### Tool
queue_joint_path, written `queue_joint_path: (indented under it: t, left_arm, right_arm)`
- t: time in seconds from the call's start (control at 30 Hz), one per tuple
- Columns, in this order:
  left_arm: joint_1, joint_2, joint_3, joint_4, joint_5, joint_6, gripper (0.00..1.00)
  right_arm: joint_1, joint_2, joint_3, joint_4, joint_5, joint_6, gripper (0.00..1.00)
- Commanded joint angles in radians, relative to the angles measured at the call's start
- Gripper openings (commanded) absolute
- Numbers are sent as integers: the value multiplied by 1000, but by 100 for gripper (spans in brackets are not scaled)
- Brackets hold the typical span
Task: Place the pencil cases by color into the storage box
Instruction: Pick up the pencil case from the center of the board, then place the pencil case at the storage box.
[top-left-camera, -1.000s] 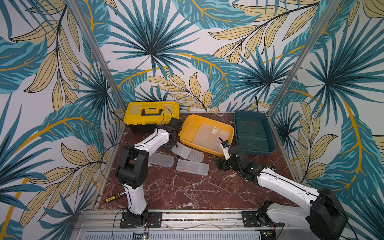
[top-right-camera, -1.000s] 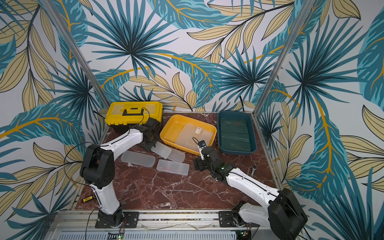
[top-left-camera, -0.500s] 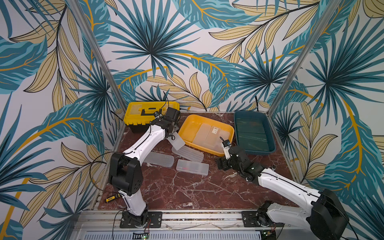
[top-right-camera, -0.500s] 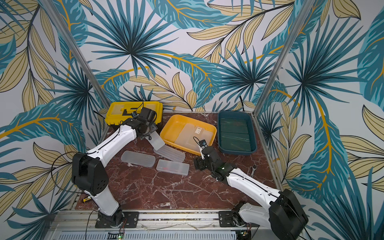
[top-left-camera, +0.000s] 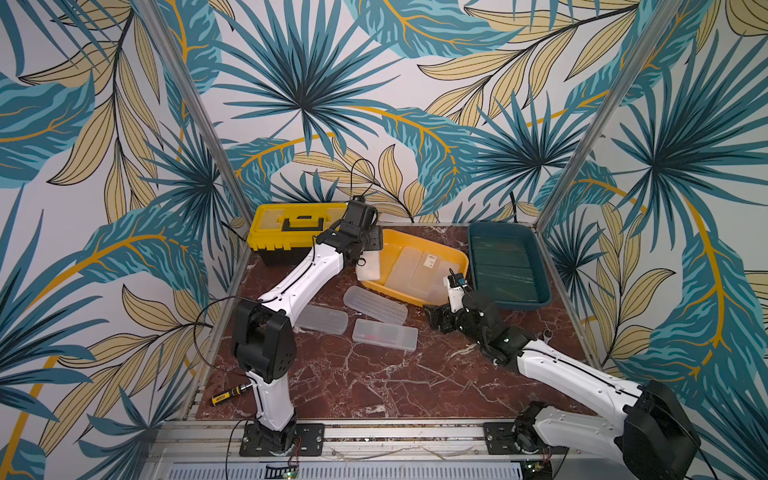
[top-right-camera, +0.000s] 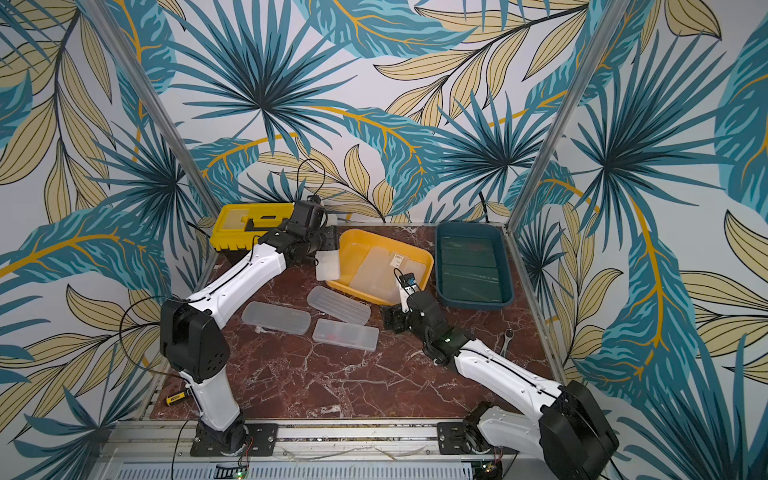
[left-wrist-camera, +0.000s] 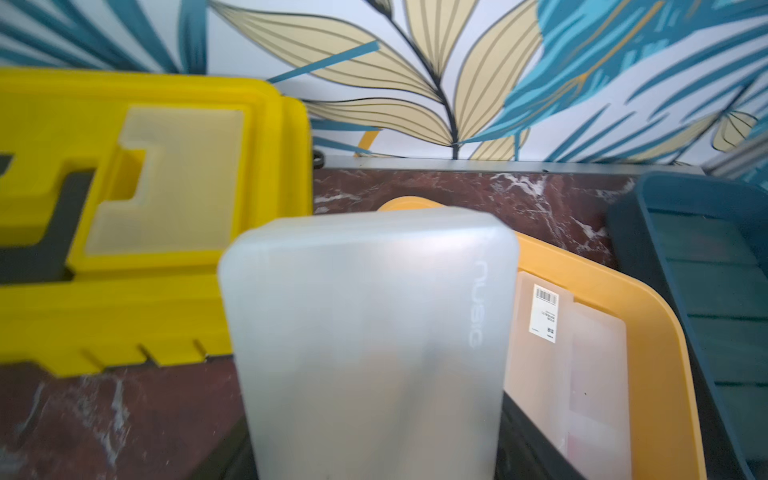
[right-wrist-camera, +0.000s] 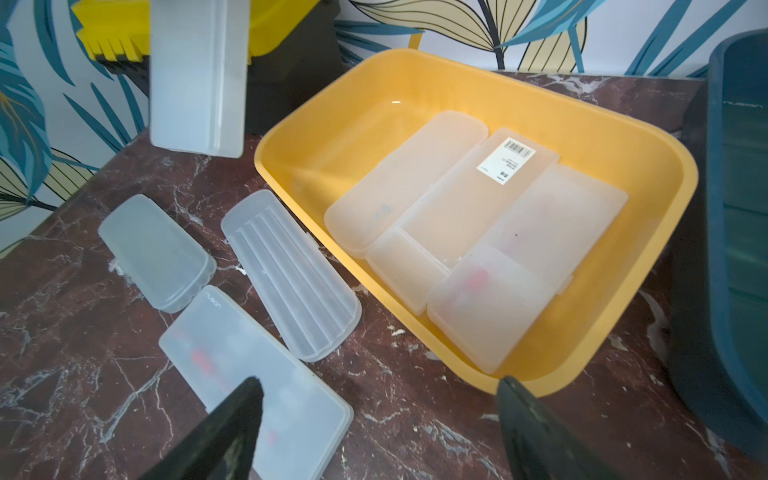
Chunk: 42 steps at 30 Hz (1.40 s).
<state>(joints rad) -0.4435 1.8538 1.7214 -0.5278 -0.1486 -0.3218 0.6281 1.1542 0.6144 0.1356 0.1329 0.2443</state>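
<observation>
Frosted case (left-wrist-camera: 365, 340) — its embossed lettering (left-wrist-camera: 478, 303) legible only in the left wrist view.

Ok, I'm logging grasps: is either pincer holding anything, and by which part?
Left pincer holds a frosted white pencil case by its upper short end; right pincer is open, holding nothing.

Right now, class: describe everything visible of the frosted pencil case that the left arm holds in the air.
The held case is frosted translucent white plastic, flat and long, with rounded corners, a seam along its side and raised lettering near one long edge. The left claw is shut on its upper end, so it hangs nearly upright, clear of the table, beside the yellow tray, touching nothing else.
</observation>
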Motion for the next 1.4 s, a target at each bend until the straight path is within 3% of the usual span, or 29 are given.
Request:
queue_joint_path:
  t: [0.0,0.43,0.83,1.17,1.37]
  left_arm:
    - [-10,31,64,106,134,187,64]
    - [-12,147,119,165,388,460,63]
    - [-3,294,246,91,362,506,62]
    - [11,387,355,24,308,488,62]
    - [19,415,385,-9,267,478,62]
  right_arm:
    - [-3,12,-50,152,-6,8,88]
    - [-2,104,-106,419,12,-64,88]
    - [-12,294,-51,682,65,-154,88]
    - [-102,387,114,489,-58,-69,88]
    - [-195,431,166,498,-176,-13,88]
